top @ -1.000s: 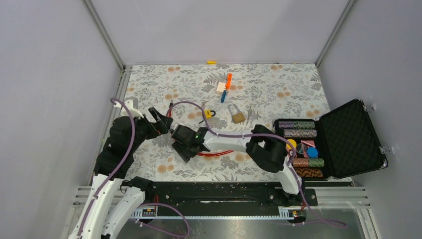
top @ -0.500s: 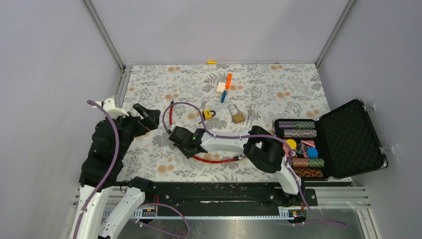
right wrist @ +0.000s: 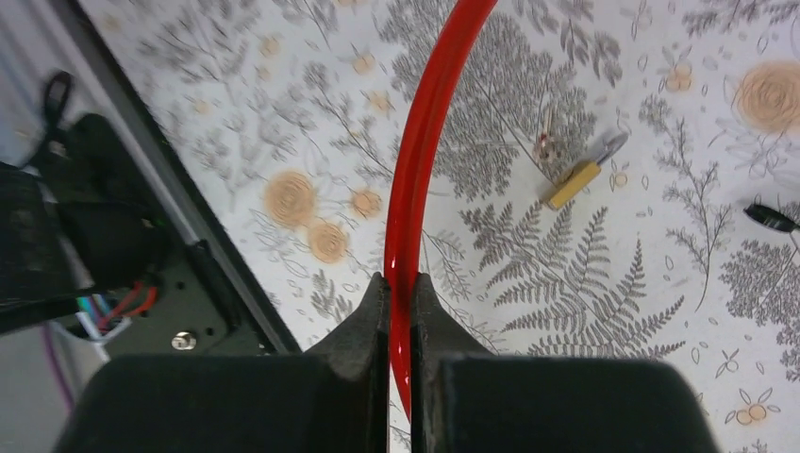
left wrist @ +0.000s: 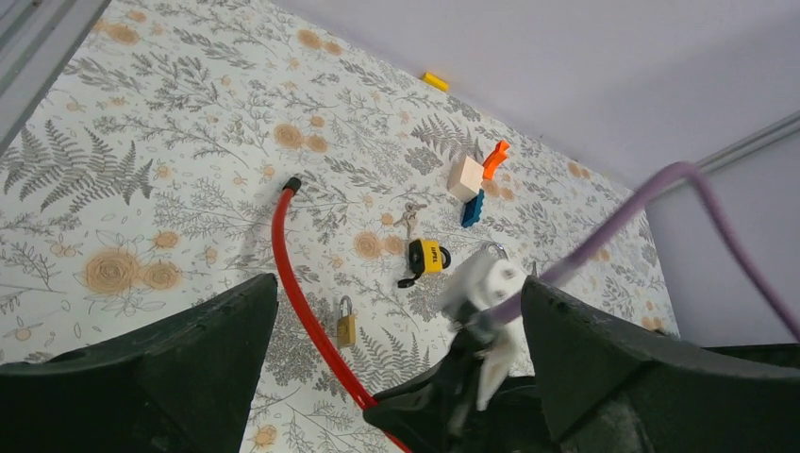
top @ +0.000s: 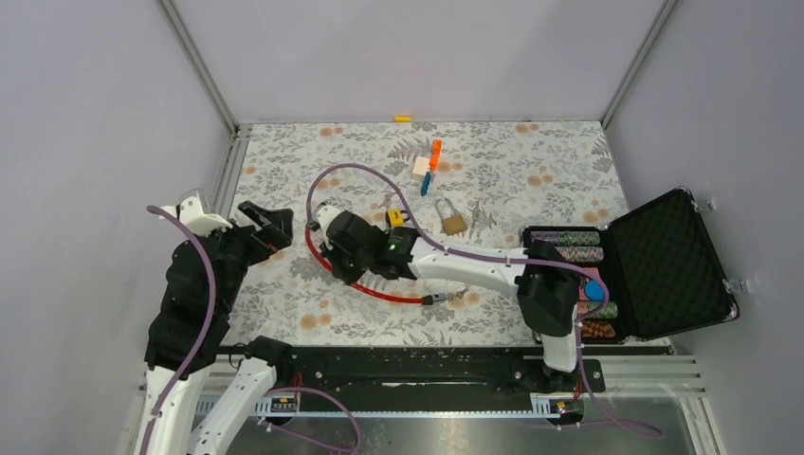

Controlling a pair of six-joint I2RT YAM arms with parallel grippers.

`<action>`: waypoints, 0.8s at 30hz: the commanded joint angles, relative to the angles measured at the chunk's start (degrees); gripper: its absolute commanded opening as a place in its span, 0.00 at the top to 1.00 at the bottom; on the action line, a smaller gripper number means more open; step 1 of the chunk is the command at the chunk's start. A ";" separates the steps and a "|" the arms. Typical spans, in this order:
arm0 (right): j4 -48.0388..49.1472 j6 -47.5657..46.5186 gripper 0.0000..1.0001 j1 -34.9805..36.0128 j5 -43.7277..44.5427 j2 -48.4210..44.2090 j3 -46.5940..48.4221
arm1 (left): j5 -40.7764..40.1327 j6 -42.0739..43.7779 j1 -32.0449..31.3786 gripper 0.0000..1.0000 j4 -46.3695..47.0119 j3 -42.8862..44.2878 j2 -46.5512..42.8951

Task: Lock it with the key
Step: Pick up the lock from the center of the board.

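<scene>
At mid-table, right gripper [right wrist: 401, 294] has just clamped the red coated cable [right wrist: 426, 123] (left gripper [left wrist: 394, 311] gapes, empty); silver keys [left wrist: 408, 219] lie untouched beside the yellow padlock [left wrist: 425, 255], so locking remains ahead.

Even, soft light; shadows are faint. The cable [right wrist: 415, 189] carries a thin glare streak. Close fingers [right wrist: 363, 363] look slightly soft.

Three padlocks: big brass padlock [top: 454, 223], small brass padlock [left wrist: 345, 323], yellow padlock [left wrist: 426, 255]. One red cable [right wrist: 423, 151], one chip case [top: 668, 261].
</scene>
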 commanded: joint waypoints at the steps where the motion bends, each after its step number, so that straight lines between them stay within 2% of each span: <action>1: 5.57 2.40 1.00 -1.80 -5.25 -5.31 1.03 | -3.00 -3.74 0.07 0.01 1.25 -2.86 -1.03; 5: 9.81 5.59 1.00 -2.57 -6.08 -7.94 -2.66 | -2.63 -9.45 0.01 0.01 1.60 -9.05 -0.20; 9: 12.91 8.17 1.00 -3.27 -6.85 -9.89 -5.19 | 1.01 -15.00 0.00 0.01 5.42 -15.35 2.09; 16: 16.79 10.94 1.00 -3.94 -8.75 -12.39 -8.30 | 7.44 -20.44 0.08 0.01 13.04 -20.23 8.84; 22: 20.10 12.37 1.00 -4.52 -10.06 -14.06 -10.17 | 11.45 -27.00 0.49 0.14 21.21 -26.25 11.24; 24: 20.90 12.80 1.00 -4.58 -10.33 -14.37 -10.86 | 13.58 -28.46 0.72 0.24 23.79 -27.61 11.97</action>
